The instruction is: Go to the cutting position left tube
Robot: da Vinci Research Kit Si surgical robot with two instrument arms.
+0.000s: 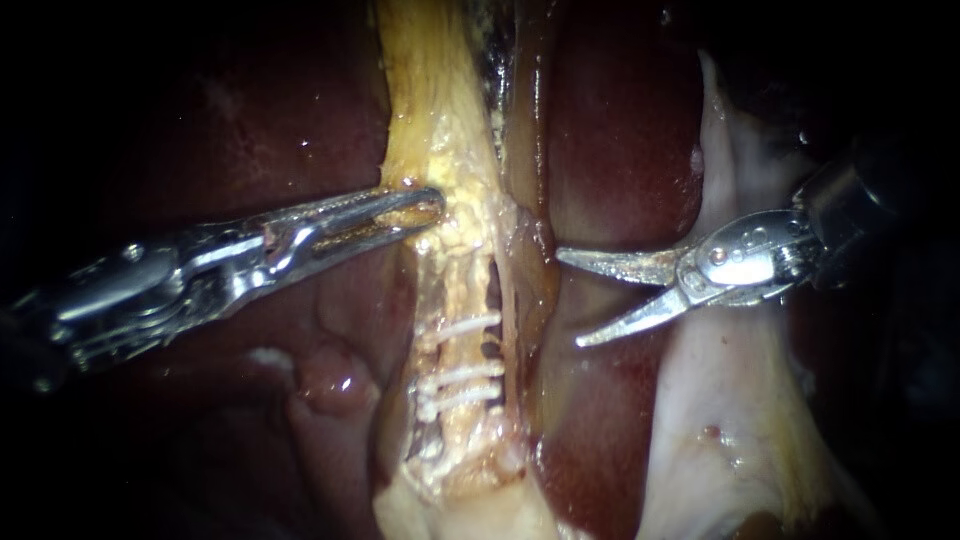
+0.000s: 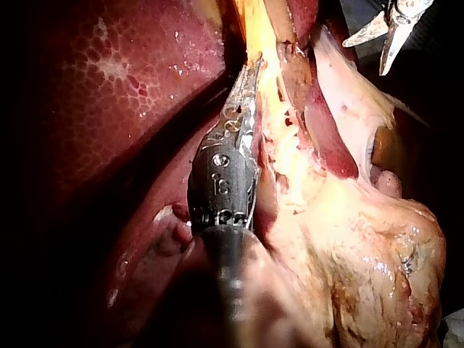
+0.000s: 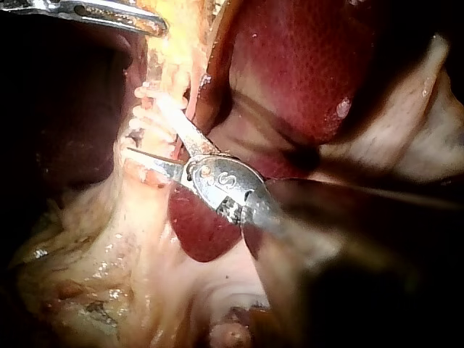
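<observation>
A yellow-white tube [image 1: 462, 290] runs down the middle of the endoscope view with three white clips [image 1: 463, 374] across its lower part. My left instrument [image 1: 420, 207] comes in from the left, its jaws shut on yellow fatty tissue [image 1: 440, 150] at the tube's left edge, above the clips. Its jaws [image 2: 249, 76] show the same hold in the left wrist view. My right instrument [image 1: 570, 298] has two blades standing open, their tips a short way right of the tube over dark liver. In the right wrist view the open blades [image 3: 138, 122] point at the clips [image 3: 156, 116].
Dark red liver [image 1: 620, 130] lies on both sides of the tube. A pale whitish sheet of tissue [image 1: 720, 400] hangs under the right instrument's shaft. A small reddish lump [image 1: 335, 378] sits below the left instrument.
</observation>
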